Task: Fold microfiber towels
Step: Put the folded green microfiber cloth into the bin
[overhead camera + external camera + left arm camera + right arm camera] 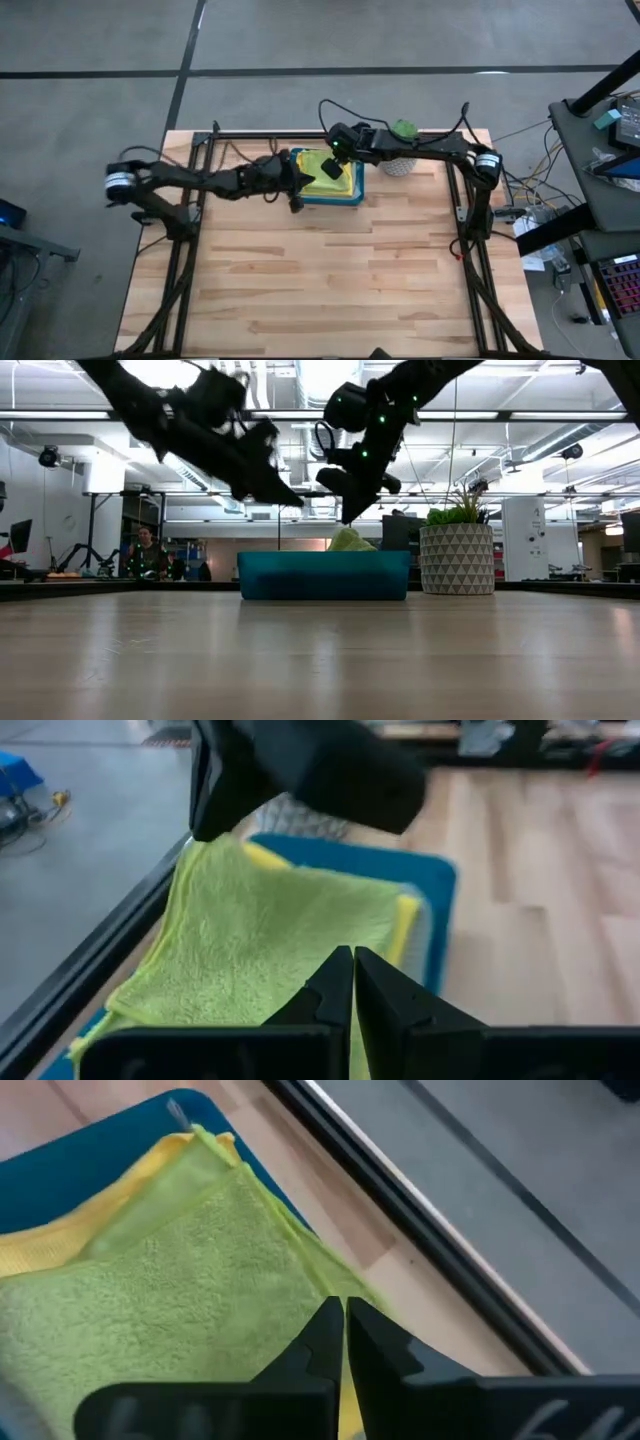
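Observation:
A teal tray (330, 198) sits near the table's far edge, holding a stack of towels. A lime green towel (337, 172) lies on top, and the yellow edge (60, 1245) of another shows beneath it. From the left, my left gripper (352, 970) hangs shut above the tray's left part, clear of the lime towel (270, 940); the low view shows it well above the tray's rim (325, 575). My right gripper (340, 1315) is shut close over the lime towel's far edge (290, 1250), where the cloth humps up (350, 541). My right gripper points down at a slant from the table's far right side. Its shut fingertips (345, 518) stand just over the hump in the lime towel. I cannot tell whether they touch the cloth.
A potted plant (457, 558) in a patterned white pot stands just right of the tray. The black frame rail (420, 1210) runs along the table's far edge behind the tray. Bare wood lies toward the near edge (320, 290). A person (145, 555) is far off in the room.

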{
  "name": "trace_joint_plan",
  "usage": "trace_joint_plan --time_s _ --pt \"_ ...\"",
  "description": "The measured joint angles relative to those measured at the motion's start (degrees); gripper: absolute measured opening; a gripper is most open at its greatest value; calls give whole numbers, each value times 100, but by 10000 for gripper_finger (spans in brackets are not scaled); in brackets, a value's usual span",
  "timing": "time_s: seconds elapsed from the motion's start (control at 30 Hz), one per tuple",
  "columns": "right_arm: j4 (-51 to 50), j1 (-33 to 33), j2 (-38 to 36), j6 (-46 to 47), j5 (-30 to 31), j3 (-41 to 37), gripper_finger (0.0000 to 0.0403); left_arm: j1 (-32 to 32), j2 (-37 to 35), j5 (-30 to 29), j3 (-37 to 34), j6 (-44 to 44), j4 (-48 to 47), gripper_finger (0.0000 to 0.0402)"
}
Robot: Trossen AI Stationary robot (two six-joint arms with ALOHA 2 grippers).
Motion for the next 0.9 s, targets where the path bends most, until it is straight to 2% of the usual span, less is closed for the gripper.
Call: trace_joint_plan --time_s 0.2,0.37,0.47,0.67,0.9 --pt "1104 1 0 1 -106 -776 9 139 1070 -90 226 -7 206 0" --pt "1645 -138 0 -189 -58 -1277 9 144 1538 -158 260 -270 175 0" --pt "1715 -257 2 -314 186 -1469 9 143 1604 -164 277 -468 137 0" --pt "1763 -334 -30 -490 183 -1478 9 142 1530 -173 268 -613 -22 0" --pt "1531 -143 -429 -647 155 -1305 9 122 980 -149 259 -600 -287 0"
